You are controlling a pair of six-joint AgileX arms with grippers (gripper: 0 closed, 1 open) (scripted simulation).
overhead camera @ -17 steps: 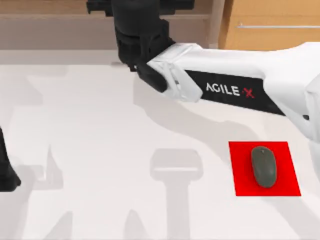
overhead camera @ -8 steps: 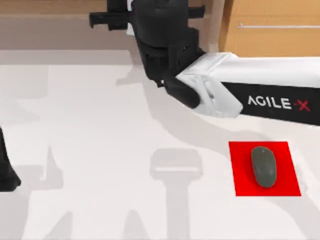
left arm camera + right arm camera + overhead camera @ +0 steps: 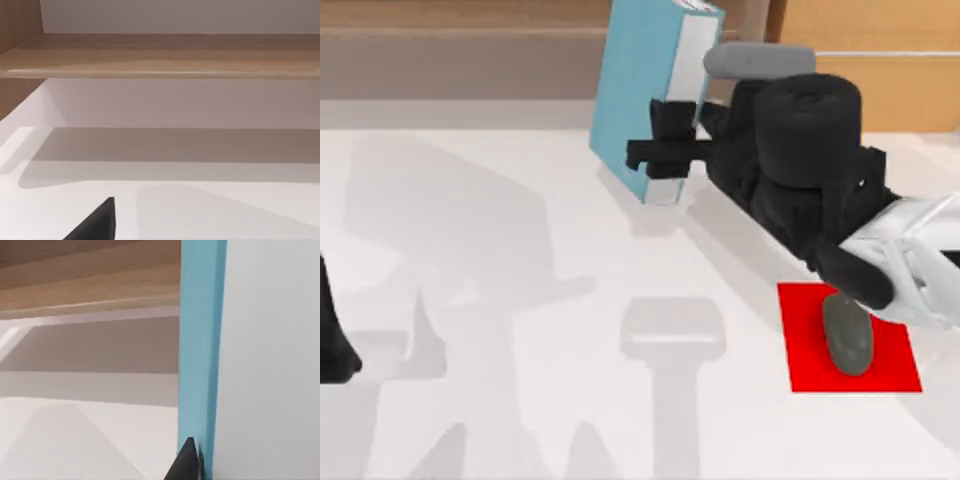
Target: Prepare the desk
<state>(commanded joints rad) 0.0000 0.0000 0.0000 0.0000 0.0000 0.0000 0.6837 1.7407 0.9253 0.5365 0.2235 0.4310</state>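
The desk's white tabletop (image 3: 500,300) runs back to a light-wood shelf unit (image 3: 460,40) and a drawer with a thin silver handle (image 3: 880,52). A light-blue book (image 3: 645,95) with white pages stands tilted near the shelf front. My right gripper (image 3: 665,152) is shut on its lower part, and the arm reaches in from the right. In the right wrist view the blue cover (image 3: 200,350) rises close by, with one dark fingertip (image 3: 187,462) against it. My left arm (image 3: 332,340) is parked at the left edge; the left wrist view catches a dark fingertip (image 3: 97,227) and the shelf board (image 3: 160,57).
A grey mouse (image 3: 848,338) lies on a small red mat (image 3: 895,360) at the front right, partly under my right arm's wrist. Arm shadows fall across the middle of the tabletop.
My right arm has swung right and drawn back from the shelf. The blue book, hidden before, now shows in its gripper. The wrist now overlaps the red mat's far corner.
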